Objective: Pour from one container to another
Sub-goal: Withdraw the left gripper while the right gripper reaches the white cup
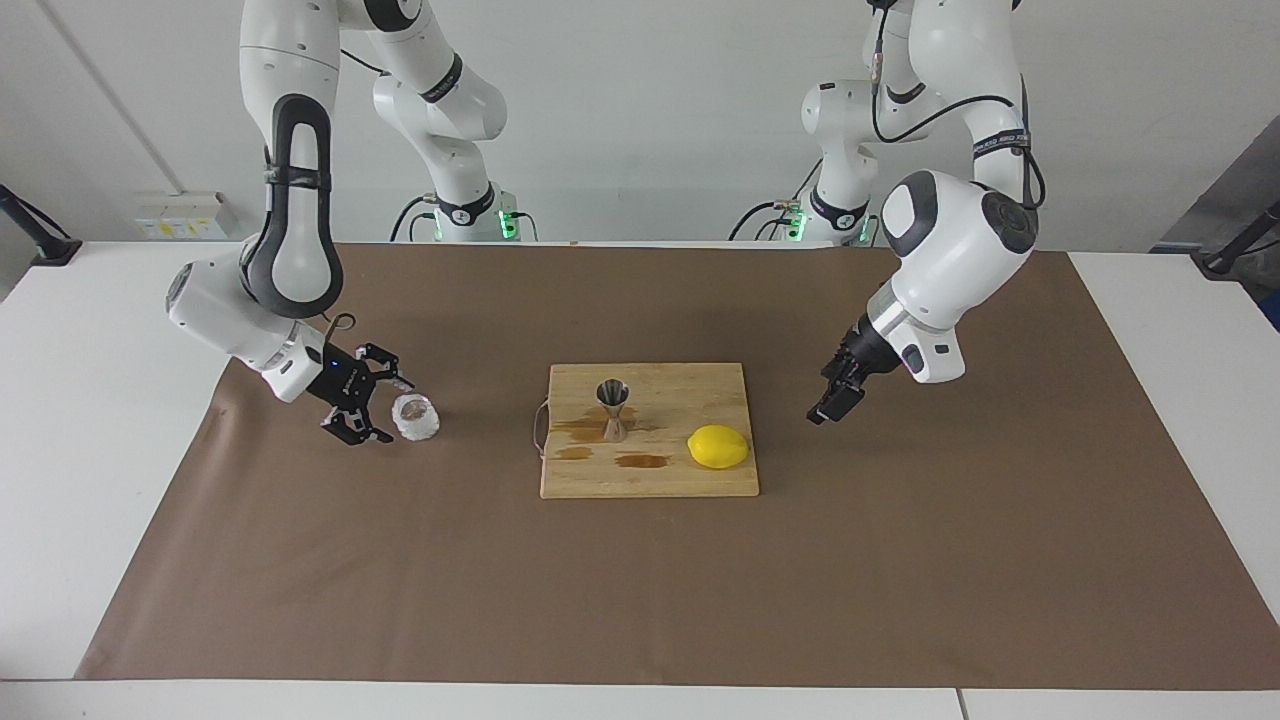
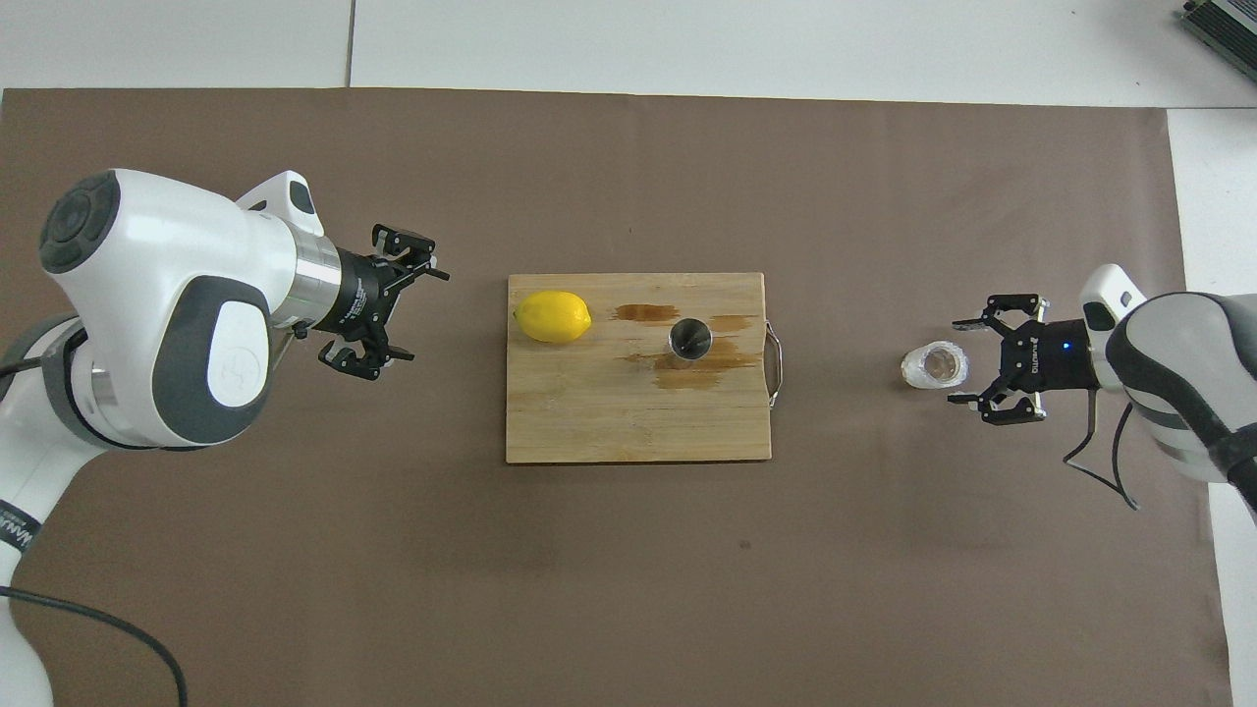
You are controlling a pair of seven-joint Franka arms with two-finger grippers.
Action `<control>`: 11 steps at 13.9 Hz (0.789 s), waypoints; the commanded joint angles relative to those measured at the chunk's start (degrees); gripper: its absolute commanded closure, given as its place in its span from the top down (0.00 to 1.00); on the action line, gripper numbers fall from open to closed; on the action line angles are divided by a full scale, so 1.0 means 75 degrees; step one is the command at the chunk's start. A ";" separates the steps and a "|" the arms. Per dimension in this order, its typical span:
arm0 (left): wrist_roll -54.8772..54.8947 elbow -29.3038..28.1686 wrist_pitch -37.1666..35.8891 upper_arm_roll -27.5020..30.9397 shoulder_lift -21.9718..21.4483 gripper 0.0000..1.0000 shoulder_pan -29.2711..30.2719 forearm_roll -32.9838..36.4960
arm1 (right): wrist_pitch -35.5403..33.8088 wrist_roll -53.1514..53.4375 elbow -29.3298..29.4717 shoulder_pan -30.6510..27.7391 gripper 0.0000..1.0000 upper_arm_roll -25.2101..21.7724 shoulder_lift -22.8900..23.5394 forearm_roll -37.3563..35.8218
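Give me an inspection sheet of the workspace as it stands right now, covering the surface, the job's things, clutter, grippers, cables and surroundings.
Surface: brown mat on a white table; wooden board at mid-table with dark wet-looking stains.
Job's things: frosted cup upright on the mat toward the right arm's end; steel jigger upright on the board.
Clutter: lemon on the board, beside the jigger.
Grippers: right gripper open, low beside the cup, not closed on it; left gripper open, empty, raised over the mat off the board's end.
Cables: black cables along both arms and at their bases.
Surroundings: white wall; stands at the table's ends.
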 commanded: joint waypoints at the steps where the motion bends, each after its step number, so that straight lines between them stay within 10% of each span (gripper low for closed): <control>1: 0.0865 0.0446 -0.0719 -0.0021 -0.0078 1.00 0.0348 0.0735 | 0.0017 -0.0272 -0.0023 0.0003 1.00 0.0055 0.0096 0.0518; 11: 0.5940 0.0659 -0.1237 0.0026 -0.0323 1.00 0.1016 0.1816 | 0.0098 -0.0517 -0.0034 0.0249 1.00 0.0078 0.0142 0.0837</control>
